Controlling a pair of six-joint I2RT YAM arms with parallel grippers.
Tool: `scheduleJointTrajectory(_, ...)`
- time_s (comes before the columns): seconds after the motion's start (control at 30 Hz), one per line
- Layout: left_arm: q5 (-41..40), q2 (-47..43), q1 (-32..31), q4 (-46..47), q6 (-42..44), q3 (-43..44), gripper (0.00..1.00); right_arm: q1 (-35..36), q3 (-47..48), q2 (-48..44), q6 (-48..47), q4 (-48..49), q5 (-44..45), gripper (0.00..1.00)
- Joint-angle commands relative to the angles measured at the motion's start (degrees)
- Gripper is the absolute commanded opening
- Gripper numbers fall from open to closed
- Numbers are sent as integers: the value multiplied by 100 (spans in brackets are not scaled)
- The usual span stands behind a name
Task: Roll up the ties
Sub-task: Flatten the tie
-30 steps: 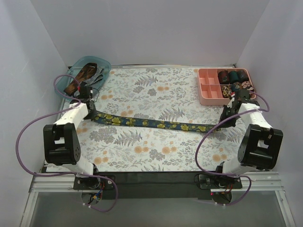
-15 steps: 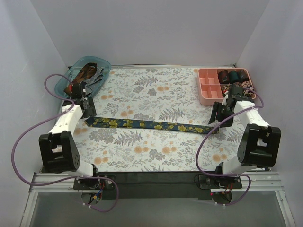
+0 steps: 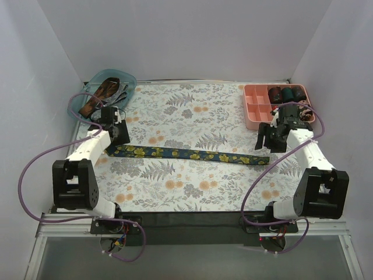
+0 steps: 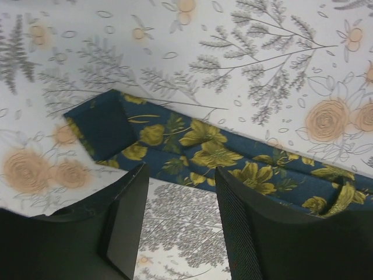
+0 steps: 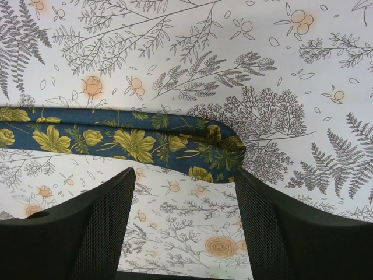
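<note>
Tie (image 3: 186, 153) lies flat under my left fingers (image 4: 125, 224) and right fingers (image 5: 102, 227), both open, empty; rolling unstarted, so next I pinch one end.

Navy tie (image 3: 186, 153) with yellow flowers; white tablecloth (image 3: 192, 114), grey ferns, orange blooms.

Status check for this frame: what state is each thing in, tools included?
navy floral tie: unrolled, flat on the table.
left tool: open, empty, above the tie's left end.
right tool: open, empty, above its right end.
pink tray: holds rolled ties in some compartments.
teal bin: holds unrolled ties.
</note>
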Motion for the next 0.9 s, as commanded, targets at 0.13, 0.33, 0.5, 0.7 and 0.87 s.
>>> scheduleJointTrajectory(0.13,241,535,-453,518,-273,136,41,83,-192,-321,-171,202,-186,63)
scheduleJointTrajectory(0.33,57,782,-506,528,-352,-48,28,92,-236,-339,-171,228,-265,63)
scheduleJointTrajectory(0.5,-355,870,-489,475,-308,-241,12,100,-245,-286,-145,272,-370,63)
scheduleJointTrajectory(0.7,-549,835,116,396,-72,-505,2,276,-184,-295,-154,254,-371,62)
scheduleJointTrajectory(0.87,-699,747,758,396,78,-550,1,487,-131,-234,-118,254,-326,62)
